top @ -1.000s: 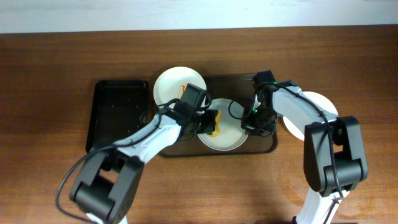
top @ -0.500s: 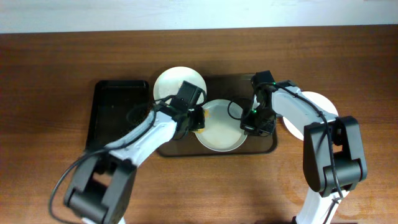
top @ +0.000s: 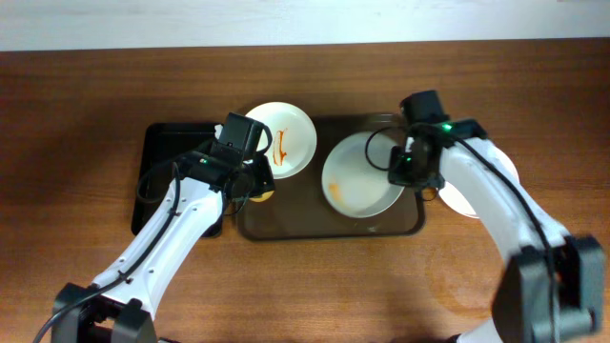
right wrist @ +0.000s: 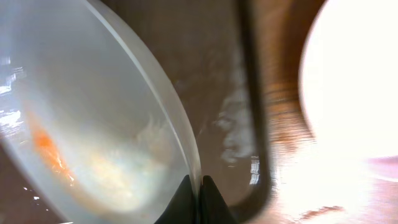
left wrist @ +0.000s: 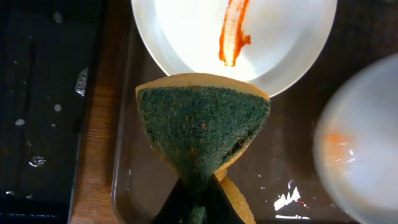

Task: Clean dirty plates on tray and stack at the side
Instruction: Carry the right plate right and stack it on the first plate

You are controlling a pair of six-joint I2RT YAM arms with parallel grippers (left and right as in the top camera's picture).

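Observation:
A white plate (top: 362, 176) with a faint orange smear is pinched at its right rim by my right gripper (top: 405, 171) over the brown tray (top: 329, 227). In the right wrist view the jaws (right wrist: 199, 186) are shut on that plate's rim (right wrist: 93, 124). A second plate (top: 278, 140) with a red streak lies at the tray's back left corner. My left gripper (top: 250, 181) is shut on a yellow and green sponge (left wrist: 202, 124) just in front of that plate (left wrist: 236, 37). A third white plate (top: 477, 186) lies on the table right of the tray, partly under my right arm.
A smaller black tray (top: 181, 162) stands on the table left of the brown tray, with water drops on it (left wrist: 43, 93). The brown tray's rim (right wrist: 252, 124) runs between the held plate and the bright plate on the table (right wrist: 354, 81).
My left gripper has pulled the sponge off the middle plate and moved left to the tray's left edge. My right gripper has shifted that plate right, and it looks raised.

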